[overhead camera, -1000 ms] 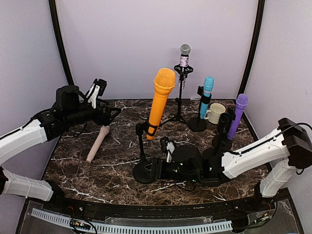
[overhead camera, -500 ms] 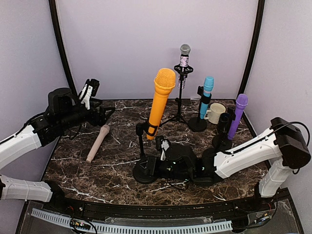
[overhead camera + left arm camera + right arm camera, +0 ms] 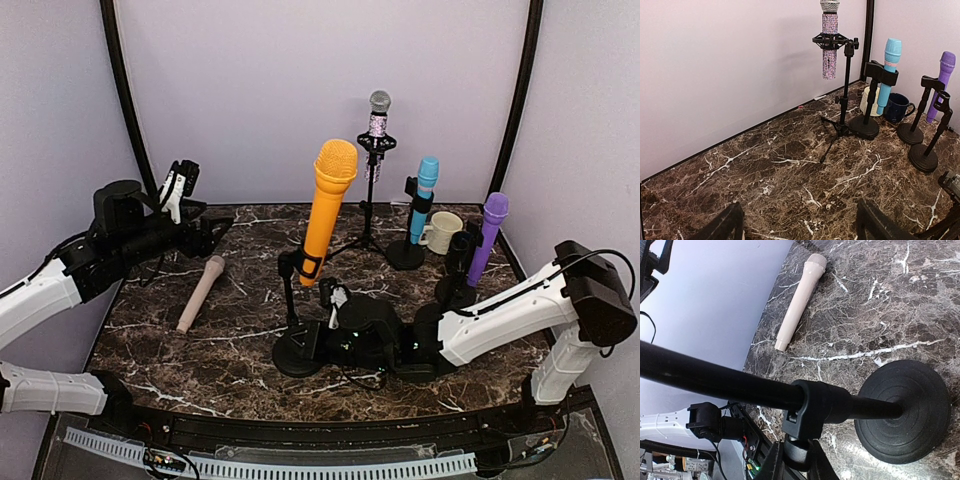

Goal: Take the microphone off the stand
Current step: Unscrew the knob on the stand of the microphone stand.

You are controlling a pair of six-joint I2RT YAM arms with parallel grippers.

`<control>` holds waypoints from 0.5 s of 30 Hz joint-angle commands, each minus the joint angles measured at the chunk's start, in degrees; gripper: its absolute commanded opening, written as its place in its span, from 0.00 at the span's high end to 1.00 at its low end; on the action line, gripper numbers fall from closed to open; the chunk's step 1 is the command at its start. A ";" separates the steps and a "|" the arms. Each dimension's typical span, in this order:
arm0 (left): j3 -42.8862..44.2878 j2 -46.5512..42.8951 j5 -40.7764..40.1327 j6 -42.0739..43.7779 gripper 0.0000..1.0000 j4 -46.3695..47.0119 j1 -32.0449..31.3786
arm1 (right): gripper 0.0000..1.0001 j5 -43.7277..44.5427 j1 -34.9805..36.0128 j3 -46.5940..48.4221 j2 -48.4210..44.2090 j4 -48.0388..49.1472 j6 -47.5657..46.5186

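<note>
Jaws of the left gripper (image 3: 799, 212) stand wide apart and hold nothing. It hangs above the left back part of the table (image 3: 230, 375), well apart from the other things. Near it, a beige mic (image 3: 201, 293) lies flat on the marble, with its head toward the back wall.

In the middle is the orange mic (image 3: 328, 205), the biggest one here. It sits in the clip of its stand (image 3: 288, 358), head up and leaning a little to the right, so it is not yet removed. The right gripper (image 3: 795, 460) reaches low over the table from the right side. Its jaws are pressed together on the black joint low on the pole of this stand, just above the round base.

Behind the orange mic, a glitter mic (image 3: 378, 118) hangs head up in a tripod (image 3: 368, 238). To the right of the tripod a blue mic (image 3: 425, 195) stands upright, and a cream mug (image 3: 443, 232) is just beside it. At the far right a purple mic (image 3: 488, 238) leans a little, head up.
</note>
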 commanded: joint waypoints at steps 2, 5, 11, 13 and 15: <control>-0.53 -1.22 -0.34 0.95 0.21 0.45 0.26 | 0.89 1.88 0.72 2.19 0.90 -0.57 -1.23; -0.57 -1.21 -0.05 1.02 0.21 0.48 0.26 | 0.93 2.53 0.89 2.83 0.98 -1.77 -1.83; -0.78 -1.40 1.26 1.18 0.21 0.75 0.26 | 1.00 5.59 1.48 5.63 0.98 -8.84 -3.89; -0.79 -1.31 1.51 1.23 0.21 0.78 0.26 | 1.00 7.38 1.91 6.92 0.97 -12.19 -4.82; -0.79 -1.30 1.94 1.31 0.21 0.78 0.26 | 1.00 8.98 2.19 7.97 0.96 -15.30 -5.60</control>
